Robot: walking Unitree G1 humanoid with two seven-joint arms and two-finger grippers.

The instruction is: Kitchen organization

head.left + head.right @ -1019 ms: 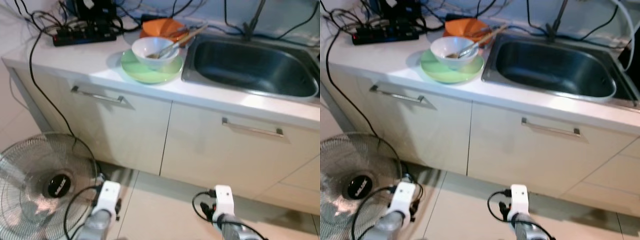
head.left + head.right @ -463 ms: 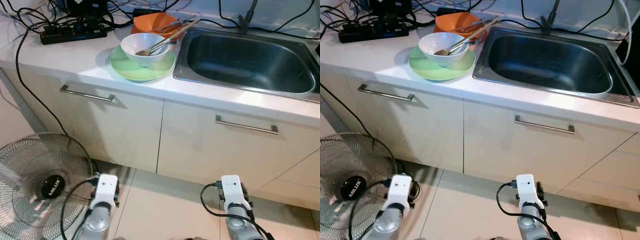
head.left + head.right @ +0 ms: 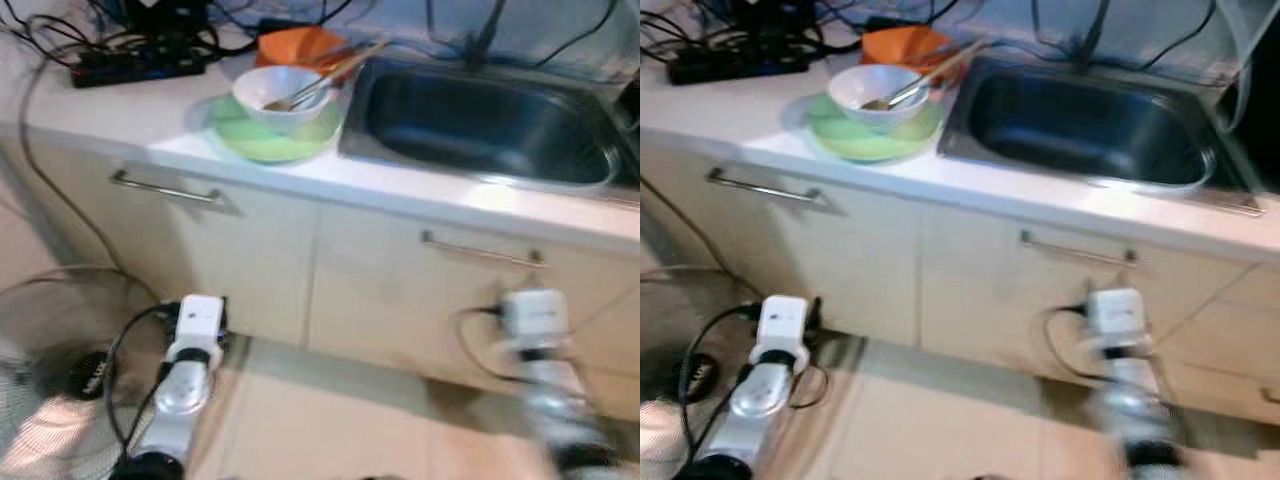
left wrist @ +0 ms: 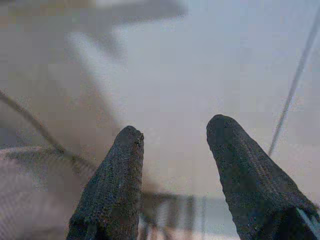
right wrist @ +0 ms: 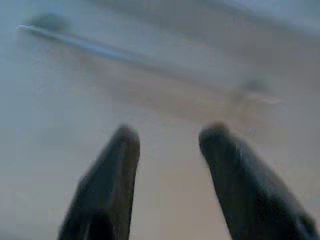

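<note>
Two silver arms carry white wrist blocks with looping black cables; each pincer (image 4: 172, 175) has ribbed black fingers (image 4: 112, 190).

Right pincer (image 5: 167, 135) fingers parted, empty, before blurred cabinet door, handle (image 5: 80, 44) beyond.

I see a white counter (image 3: 120, 115) with pale cupboard doors (image 3: 240, 255) under it, a tiled floor (image 3: 330, 430) below, and a fan (image 3: 50, 400) standing left of the doors.

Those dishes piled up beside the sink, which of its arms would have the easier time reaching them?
Probably the left. The white bowl on the green plate sits left of the sink, on the left gripper's side. Both arms hang low before the cabinets, jaws open and empty.
</note>
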